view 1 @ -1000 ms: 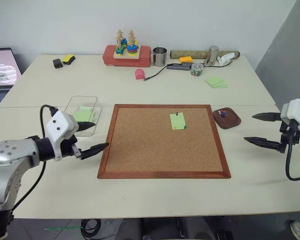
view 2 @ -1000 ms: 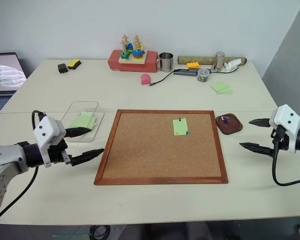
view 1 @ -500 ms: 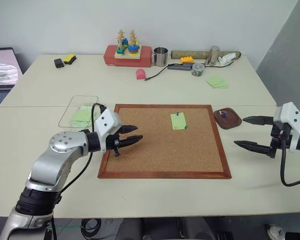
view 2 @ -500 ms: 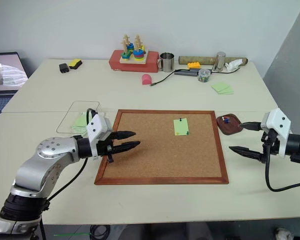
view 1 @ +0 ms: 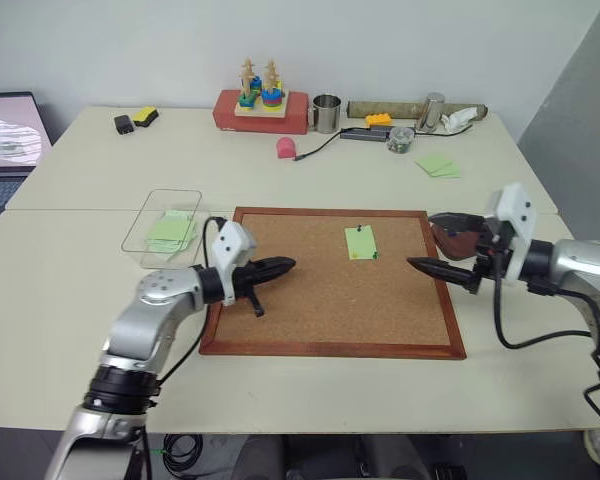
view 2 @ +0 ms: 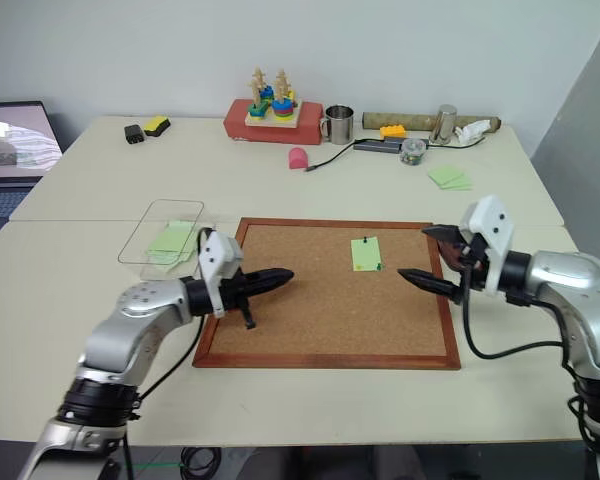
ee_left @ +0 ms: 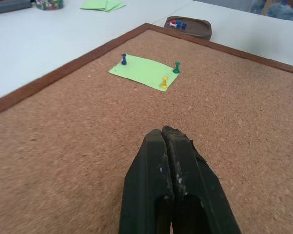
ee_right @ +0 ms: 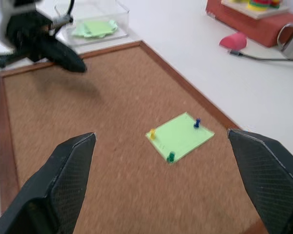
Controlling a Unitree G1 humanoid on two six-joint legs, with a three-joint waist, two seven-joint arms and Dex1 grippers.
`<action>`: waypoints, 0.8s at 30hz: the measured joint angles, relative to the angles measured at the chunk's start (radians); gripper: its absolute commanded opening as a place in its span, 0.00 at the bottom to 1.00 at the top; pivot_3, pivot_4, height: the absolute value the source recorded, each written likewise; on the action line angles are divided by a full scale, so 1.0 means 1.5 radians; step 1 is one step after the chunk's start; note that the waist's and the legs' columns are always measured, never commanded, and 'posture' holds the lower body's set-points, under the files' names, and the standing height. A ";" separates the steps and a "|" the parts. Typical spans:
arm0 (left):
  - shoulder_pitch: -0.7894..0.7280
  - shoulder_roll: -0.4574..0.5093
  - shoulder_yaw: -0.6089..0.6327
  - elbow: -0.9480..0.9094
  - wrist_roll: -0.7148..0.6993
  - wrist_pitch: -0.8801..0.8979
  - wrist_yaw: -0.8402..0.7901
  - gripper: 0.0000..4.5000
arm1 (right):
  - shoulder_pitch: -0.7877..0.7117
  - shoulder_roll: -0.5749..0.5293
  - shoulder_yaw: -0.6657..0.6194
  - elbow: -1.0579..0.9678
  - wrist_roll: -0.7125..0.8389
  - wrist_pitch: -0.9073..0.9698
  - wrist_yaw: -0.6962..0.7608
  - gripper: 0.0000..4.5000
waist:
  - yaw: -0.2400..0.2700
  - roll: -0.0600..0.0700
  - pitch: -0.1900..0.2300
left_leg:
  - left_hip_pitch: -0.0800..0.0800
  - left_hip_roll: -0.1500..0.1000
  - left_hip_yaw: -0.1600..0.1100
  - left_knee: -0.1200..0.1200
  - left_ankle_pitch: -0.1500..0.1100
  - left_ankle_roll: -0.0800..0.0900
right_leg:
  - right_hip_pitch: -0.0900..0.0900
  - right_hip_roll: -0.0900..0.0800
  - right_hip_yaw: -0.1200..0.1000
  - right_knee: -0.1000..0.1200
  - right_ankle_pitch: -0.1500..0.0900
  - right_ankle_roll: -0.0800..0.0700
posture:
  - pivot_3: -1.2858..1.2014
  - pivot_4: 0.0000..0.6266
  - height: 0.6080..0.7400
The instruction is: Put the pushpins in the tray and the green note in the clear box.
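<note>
Cork board [view 1: 330,280] carries the green note [view 1: 359,242], fastened by three pushpins [ee_left: 164,82] (blue, yellow and green heads); the step in hand is judged to be pin removal, not yet begun. From the left: the clear box [view 1: 146,235] sits on the worktop [view 1: 100,190] beside the board's left edge, green paper already inside. The left gripper [view 1: 285,265] hovers over the board's left part, fingers pressed together and empty, the note well ahead of its tips. The right gripper [view 1: 435,243] has its fingers spread wide just right of the note, empty. The tray [view 1: 458,240], holding a few pins, lies beside the board's right edge. The next move calls for a fine pinch on one small pin head.
</note>
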 measured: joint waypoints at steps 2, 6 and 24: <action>-0.007 -0.023 -0.010 0.039 0.018 -0.025 0.012 0.00 | -0.012 0.015 0.016 0.019 -0.011 0.000 -0.017 1.00 | 0.000 0.000 0.000 | -0.001 0.000 -0.001 0.000 0.000 0.000 | -0.001 0.000 -0.001 0.000 0.000 0.000 | 0.52 0.24 1.00; -0.018 -0.050 -0.019 0.114 0.055 -0.079 0.019 0.00 | -0.076 0.071 0.057 0.091 -0.045 -0.001 -0.046 1.00 | -0.004 0.000 0.000 | 0.000 0.000 0.000 0.000 0.000 0.000 | -0.002 0.000 0.000 0.002 0.000 0.000 | 0.52 0.24 1.00; 0.020 -0.056 -0.013 0.102 0.080 -0.137 0.025 0.00 | -0.303 0.245 0.178 0.568 -0.211 -0.173 -0.027 1.00 | -0.011 0.002 -0.002 | 0.001 0.000 0.000 -0.001 0.000 0.000 | 0.000 0.000 0.000 0.002 0.000 0.000 | 0.52 0.24 1.00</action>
